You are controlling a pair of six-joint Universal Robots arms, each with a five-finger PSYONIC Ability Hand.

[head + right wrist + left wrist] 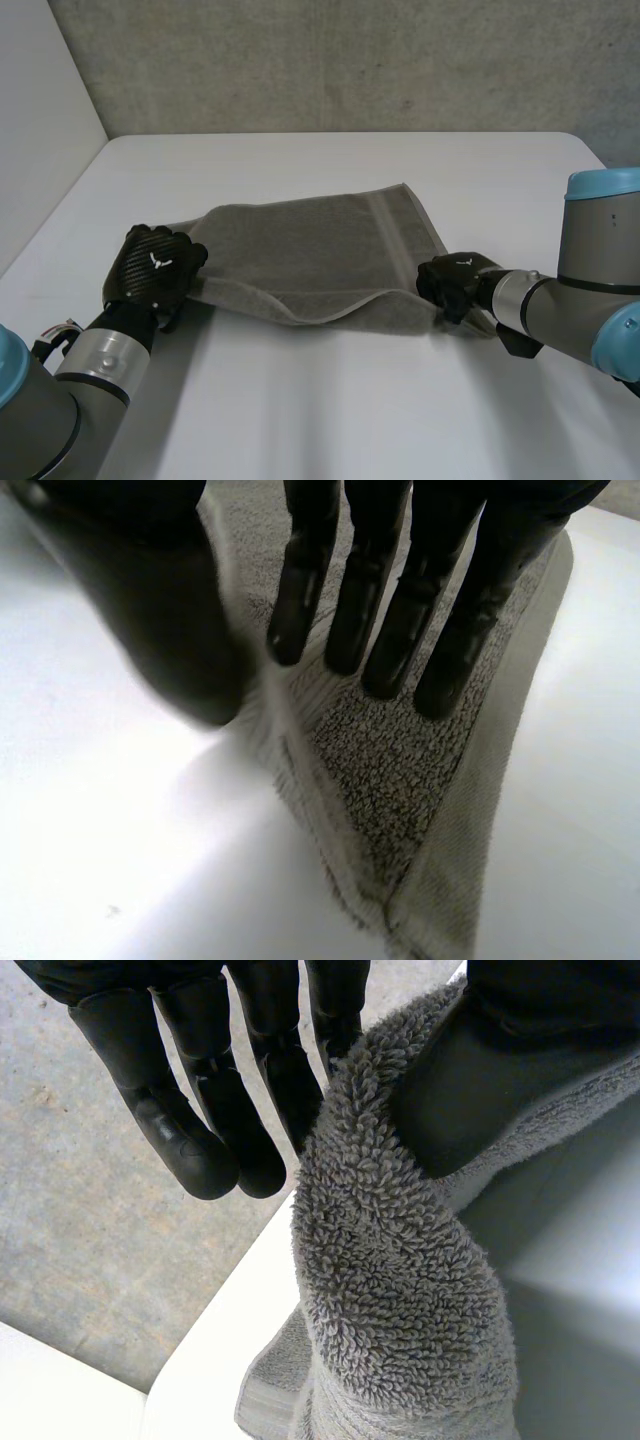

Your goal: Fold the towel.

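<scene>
Reaching in at the near left corner of the grey terry-cloth towel (310, 255), the robot's black left hand (152, 268) has its back turned upward, wrist low over the white table (330, 410). Seen close, its fingers (180, 1120) run nearly straight. A bunched fold of the towel rises between them and the thumb and is pinched there.

The black right hand (452, 280) comes in at the towel's near right corner, its forearm slanting down to the table. Its fingers (400, 630) stretch over the pile while the thumb sits on the other side of a raised edge, so the cloth is nipped between them.

The towel lies across the table's middle, its near edge doubled into a loose fold. Where exactly the left thumb presses is hidden by cloth, and the right thumb is hard to make out. A small white mark sits on the back of each hand, and I can read no letters in it.
</scene>
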